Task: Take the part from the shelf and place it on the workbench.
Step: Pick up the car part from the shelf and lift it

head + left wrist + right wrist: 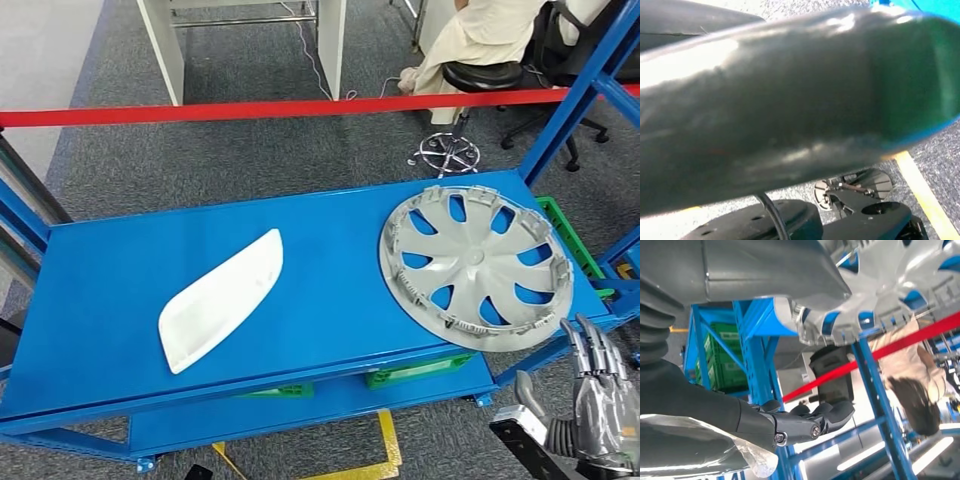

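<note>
**Q:** Hubcap [475, 263] first, then: where does the part lie?

**A:** Flat on the blue workbench [332, 240], at its right end. Its near rim hangs slightly past the bench's front edge. It is a silver wheel cover with curved spokes, and blue shows through the openings. In the right wrist view its ribbed rim [836, 315] shows close up, with the blue frame beyond it.

**Q:** Is anything else on the bench?

**A:** A white elongated panel [221, 299] lies toward the left, well apart from the hubcap, set diagonally.

**Q:** And behind the bench?

**A:** A red barrier tape [287, 108] stretches across grey carpet. Past it a person in pale clothing [483, 40] sits on a stool. Green crates [419, 372] sit under the bench top.

**Q:** What about the right hand?

**A:** The right hand [600, 390] is below and in front of the hubcap's near rim, fingers spread and pointing up, holding nothing. Its dark fingers [810, 422] sit apart from the thumb with nothing between them.

**Q:** The left hand?

**A:** I cannot tell; the left wrist view is a dark blur up close.
</note>
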